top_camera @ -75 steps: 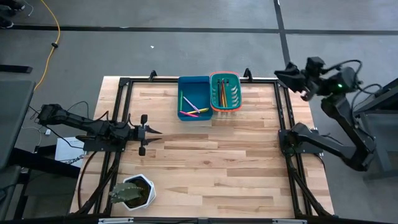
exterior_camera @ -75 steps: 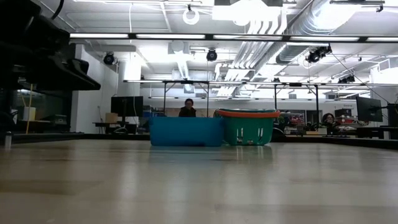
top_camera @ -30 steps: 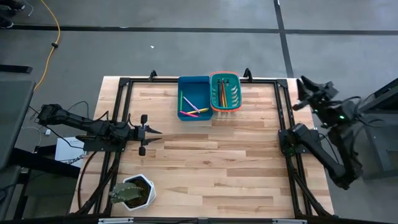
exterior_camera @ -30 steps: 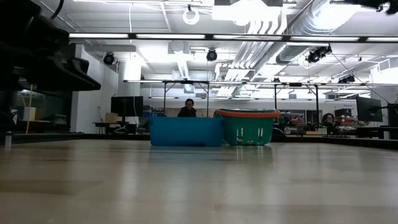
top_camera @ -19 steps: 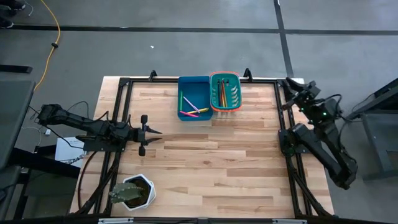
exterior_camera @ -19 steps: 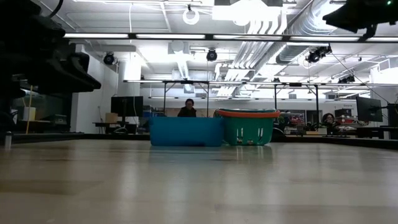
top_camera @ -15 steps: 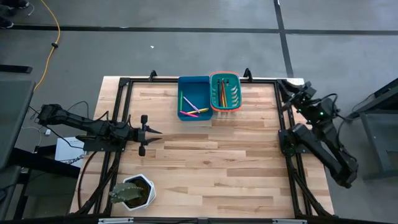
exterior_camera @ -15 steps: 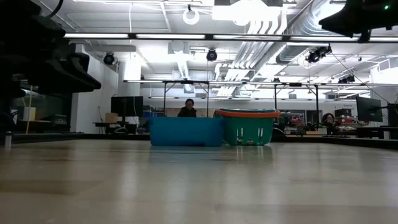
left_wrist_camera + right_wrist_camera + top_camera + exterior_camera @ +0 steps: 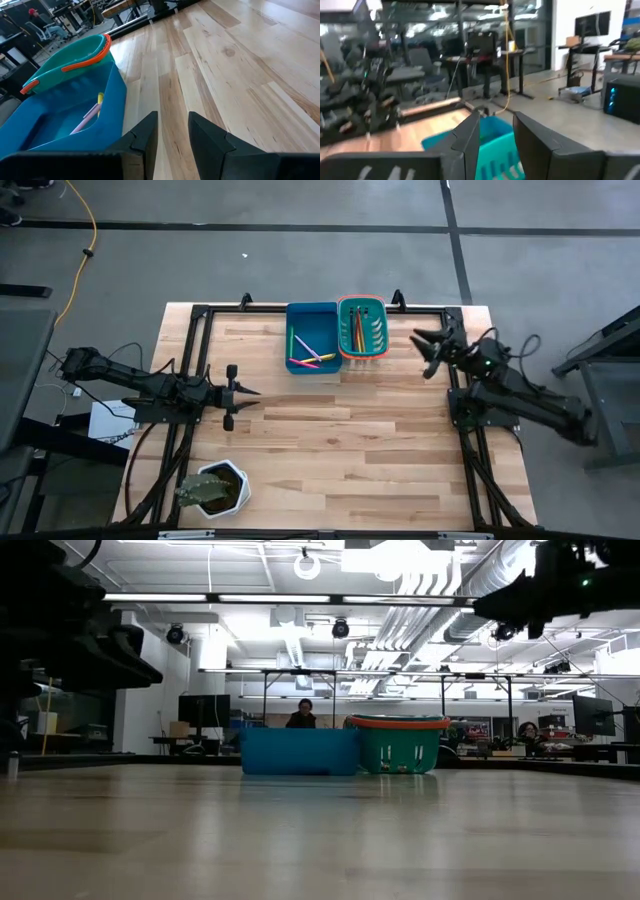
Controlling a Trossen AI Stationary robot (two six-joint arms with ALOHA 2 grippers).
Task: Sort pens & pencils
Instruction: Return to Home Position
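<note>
While the right end effector (image 9: 426, 350) gapes empty near the far right corner of the surface (image 9: 350, 445) and the left end effector (image 9: 233, 393) sits open, empty, at the left edge, pens & pencils (image 9: 310, 353) lie in the blue bin (image 9: 312, 308) and green bin (image 9: 362, 299), far edge.

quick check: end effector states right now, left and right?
Left end effector: open, empty, at the table's left side.
Right end effector: open, empty, in the air right of the green bin.

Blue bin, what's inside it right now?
From above, the blue bin holds a few thin pens, pink, yellow and green. In the low view its wall hides them.
</note>
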